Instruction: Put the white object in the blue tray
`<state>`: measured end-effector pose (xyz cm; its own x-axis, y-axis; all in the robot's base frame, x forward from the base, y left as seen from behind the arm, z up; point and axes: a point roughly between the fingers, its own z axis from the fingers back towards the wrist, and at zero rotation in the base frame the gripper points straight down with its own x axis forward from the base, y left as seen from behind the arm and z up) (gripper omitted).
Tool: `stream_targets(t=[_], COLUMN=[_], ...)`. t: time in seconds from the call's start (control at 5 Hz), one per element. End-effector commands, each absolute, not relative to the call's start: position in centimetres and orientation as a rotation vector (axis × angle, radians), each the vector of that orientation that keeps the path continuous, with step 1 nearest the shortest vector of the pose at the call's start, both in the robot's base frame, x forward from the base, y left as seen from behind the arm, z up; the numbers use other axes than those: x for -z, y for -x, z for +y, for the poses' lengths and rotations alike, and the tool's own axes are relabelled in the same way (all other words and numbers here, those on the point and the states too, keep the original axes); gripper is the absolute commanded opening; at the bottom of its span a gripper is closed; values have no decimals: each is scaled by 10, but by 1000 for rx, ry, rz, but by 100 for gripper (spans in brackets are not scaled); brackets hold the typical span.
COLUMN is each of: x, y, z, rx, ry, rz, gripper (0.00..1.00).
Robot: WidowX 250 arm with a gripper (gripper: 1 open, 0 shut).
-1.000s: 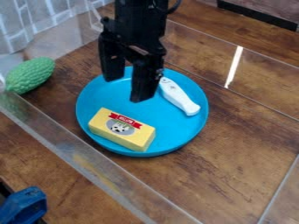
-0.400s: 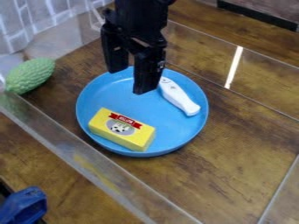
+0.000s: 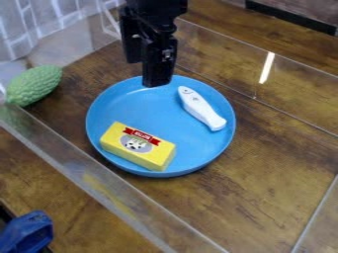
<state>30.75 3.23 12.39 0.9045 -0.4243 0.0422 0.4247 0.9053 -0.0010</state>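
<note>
I see the white object [image 3: 203,107] lying inside the blue tray [image 3: 119,104], near its right rim, with a yellow block [image 3: 138,145] at the tray's front. My fingers [image 3: 157,67] hang spread and empty above the tray's back edge.

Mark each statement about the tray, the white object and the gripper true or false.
1. The white object lies inside the blue tray. True.
2. The gripper holds the white object. False: it is open, clear of it.
3. A yellow block lies in the tray. True.
4. The green object sits in the tray. False: it sits on the table, left of the tray.
</note>
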Motion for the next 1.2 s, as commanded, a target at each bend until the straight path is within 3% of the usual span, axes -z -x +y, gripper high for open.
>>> stream_targets(t=[0.0,0.2,0.6,1.0], x=[-131,-123,-130,-107], y=[-324,-333,-345,-354], z=[33,27,47,32], rx=[426,389,320,230], ry=[-6,-10,-20,-30], rz=[-117,-143,-178,-190], gripper=[100,100,100,100])
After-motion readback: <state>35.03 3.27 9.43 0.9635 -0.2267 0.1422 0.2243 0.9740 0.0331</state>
